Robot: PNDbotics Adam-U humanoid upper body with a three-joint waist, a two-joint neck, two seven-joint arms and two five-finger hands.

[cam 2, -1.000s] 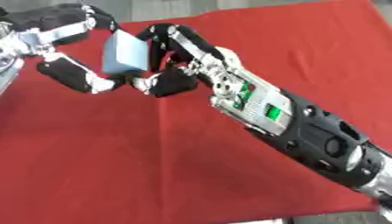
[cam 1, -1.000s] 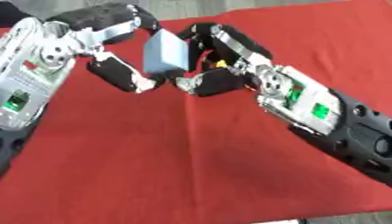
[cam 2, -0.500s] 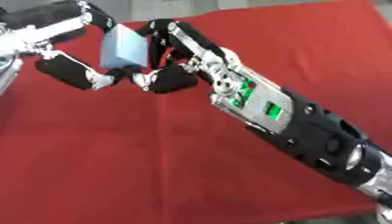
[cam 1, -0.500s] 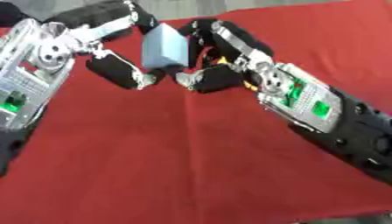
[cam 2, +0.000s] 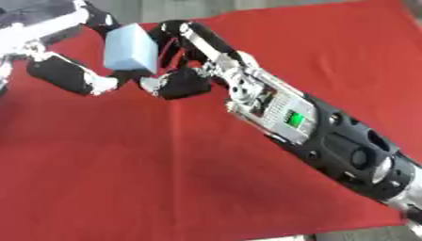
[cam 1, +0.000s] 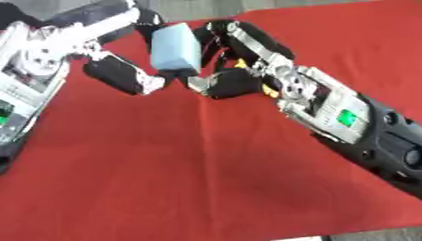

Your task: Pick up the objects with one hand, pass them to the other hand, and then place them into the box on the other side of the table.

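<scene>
A light blue block hangs above the red cloth at the upper middle, held between both hands. My left hand comes in from the left, with a finger over the block's top left corner and its white-tipped thumb under the bottom edge. My right hand reaches in from the right. Its fingers curl round the block's right side and back, and its thumb sits just below the block. The two thumb tips nearly touch under the block. No box shows in either view.
The red cloth covers the table, with its far edge at the top and grey floor beyond. The near edge runs along the bottom. My right forearm crosses the right half of the cloth.
Both hands and the block have stayed in about the same place. The block stays between the two hands, and the left fingers have closed somewhat.
</scene>
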